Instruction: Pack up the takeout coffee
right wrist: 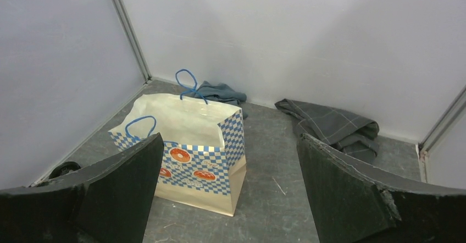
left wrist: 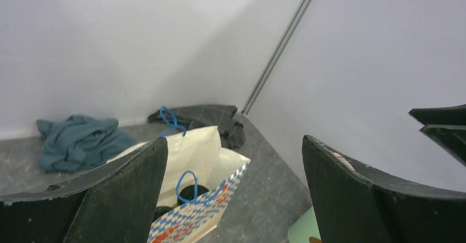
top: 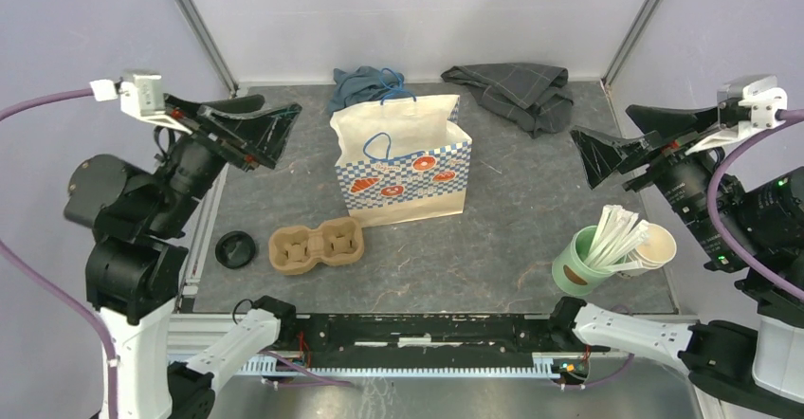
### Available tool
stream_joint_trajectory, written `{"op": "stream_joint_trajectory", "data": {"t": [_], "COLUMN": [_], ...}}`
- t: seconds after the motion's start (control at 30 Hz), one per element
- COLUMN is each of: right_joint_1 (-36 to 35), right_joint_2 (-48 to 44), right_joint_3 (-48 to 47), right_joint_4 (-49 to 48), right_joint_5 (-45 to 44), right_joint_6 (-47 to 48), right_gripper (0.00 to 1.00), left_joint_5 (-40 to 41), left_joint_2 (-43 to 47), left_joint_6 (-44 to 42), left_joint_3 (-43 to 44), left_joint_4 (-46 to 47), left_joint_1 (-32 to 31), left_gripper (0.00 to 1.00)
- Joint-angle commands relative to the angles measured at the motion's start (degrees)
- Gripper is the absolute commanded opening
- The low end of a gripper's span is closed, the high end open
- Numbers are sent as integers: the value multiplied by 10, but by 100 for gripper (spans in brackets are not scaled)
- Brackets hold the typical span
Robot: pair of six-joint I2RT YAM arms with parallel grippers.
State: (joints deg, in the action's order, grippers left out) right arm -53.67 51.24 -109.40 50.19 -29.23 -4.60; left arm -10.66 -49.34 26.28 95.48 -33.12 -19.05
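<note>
Spotted the takeout coffee (left wrist: 195, 191) down inside the checkered paper bag (top: 403, 177) at the far middle of the tabletop (top: 512, 239), or at least a dark round lid past the blue handle, so can't swear to it. Noting bare sockets on the cardboard cup carrier (top: 316, 244) just near of the bag, so apparently not needed here. Seeing the left pincer (left wrist: 235, 144) and right pincer (right wrist: 229, 138) both spread wide, gripping nothing, parked high at either side, presumably to keep the bag mouth clear.
</note>
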Motion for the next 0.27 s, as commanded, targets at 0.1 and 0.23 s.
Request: {"op": "stream_joint_trajectory", "data": {"t": [0.1, 0.23], "right_joint_1": [0, -1], "right_joint_2": [3, -14], "right_joint_3": [-10, 28], "right_joint_4": [33, 14], "right_joint_5": [-16, -12], "right_joint_6": [-15, -7], "right_gripper": [98, 98], "left_joint_5": [8, 14], "left_joint_2": [-1, -4], "left_joint_6": [4, -1], "left_joint_3": [29, 37], "left_joint_4": [35, 29], "left_joint_1": [0, 0], "left_gripper": [97, 97]}}
